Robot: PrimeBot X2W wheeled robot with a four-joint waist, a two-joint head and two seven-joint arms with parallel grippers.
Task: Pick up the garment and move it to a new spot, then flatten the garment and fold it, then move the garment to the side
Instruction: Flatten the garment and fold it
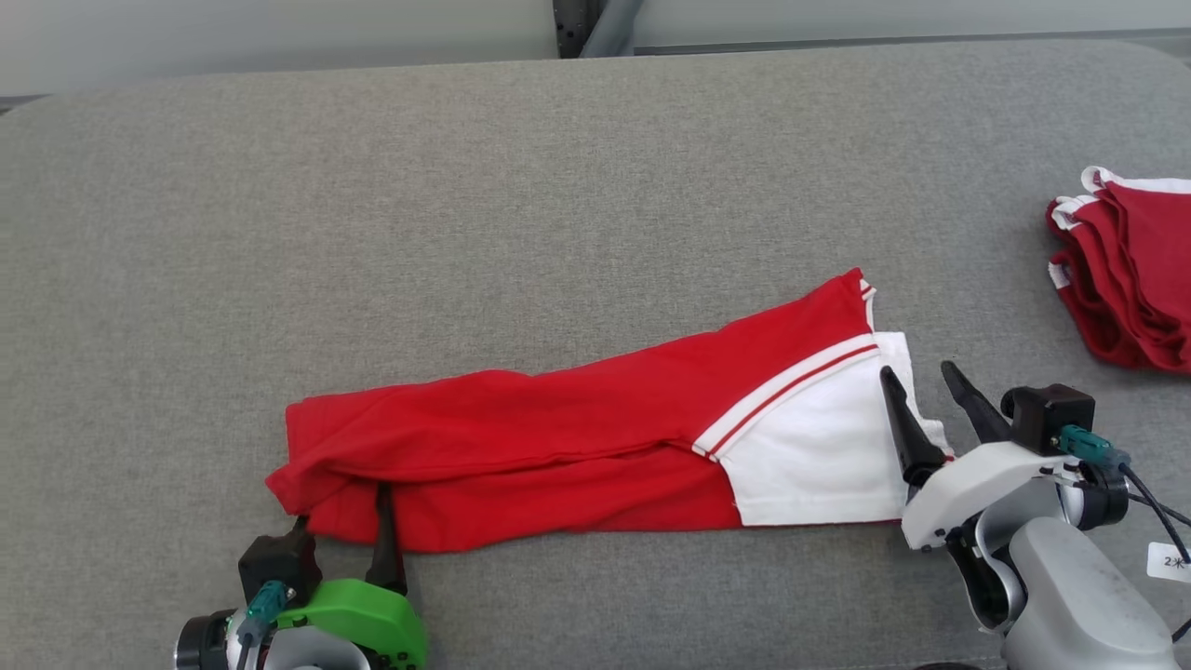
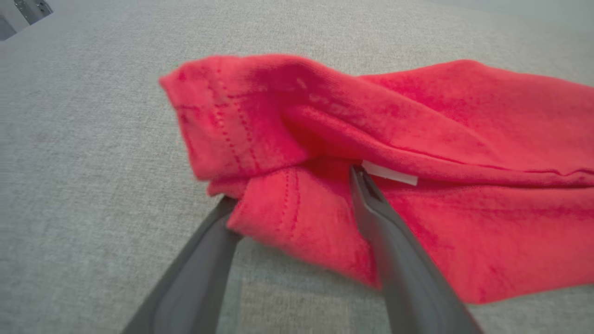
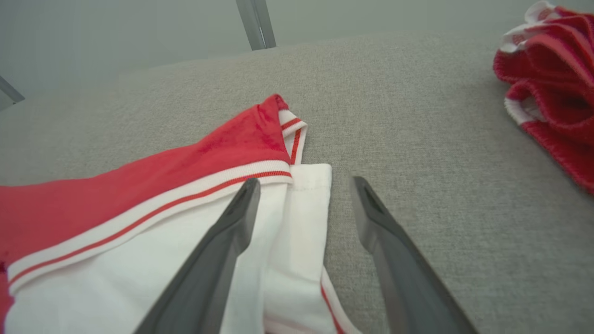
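The garment [image 1: 577,437], red with a white striped-trimmed end, lies folded into a long band on the grey padded surface [image 1: 558,186]. My left gripper [image 1: 342,507] is open at its left end. One finger [image 2: 385,232] lies on the lower layer with its tip under the upper fold, and the other finger [image 2: 204,260] meets the corner's edge. A red hem [image 2: 232,130] bunches just ahead. My right gripper [image 1: 916,368] is open over the white end [image 3: 116,260], with its left finger [image 3: 222,236] above the cloth and its right finger [image 3: 390,241] above bare surface.
A pile of red and white garments [image 1: 1126,270] lies at the right edge and also appears in the right wrist view [image 3: 552,69]. A metal post [image 1: 595,23] stands behind the surface. A small white tag [image 1: 1168,561] hangs by my right arm. The grey surface extends behind the garment.
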